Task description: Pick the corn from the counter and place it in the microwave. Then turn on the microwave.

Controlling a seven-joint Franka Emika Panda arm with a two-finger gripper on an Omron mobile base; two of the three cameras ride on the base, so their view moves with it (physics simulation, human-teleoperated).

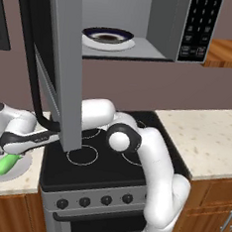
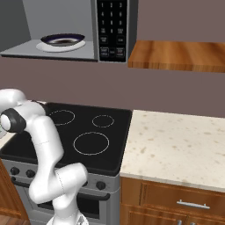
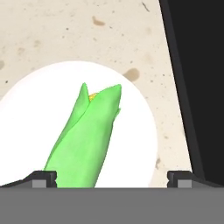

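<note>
Lying at the lower left of the left base view, the corn (image 1: pixel 7 164) rests on a white plate (image 1: pixel 18 171) that sits on the beige tabletop (image 1: pixel 213 139), just beside the black stovetop (image 1: pixel 104 159). The pincer (image 1: pixel 1 146) hangs right over the corn at that same left edge, with the white arm (image 1: pixel 154 161) stretching across the stovetop from the lower right.

In the hand view the corn (image 3: pixel 85 140) runs from the bottom left up toward the middle of the frame — green husk, a speck of yellow at its pointed tip. Both dark fingertips (image 3: pixel 43 178) stand far apart at the bottom edge, one on each side of the cob, so the pincer is spread wide and holds nothing.

Higher up, the microwave (image 1: pixel 165 28) fills the top of the left base view, its door (image 1: pixel 63 63) swung open and hanging down toward the middle. Inside sits a dark-rimmed bowl (image 1: pixel 107 36) on the round white turntable. The black keypad (image 1: pixel 200 26) is at the upper right.

In the right base view a wooden shelf (image 2: pixel 176 55) juts out to the right of the microwave (image 2: pixel 66 30) — tabletop (image 2: pixel 176 145) below it.
</note>
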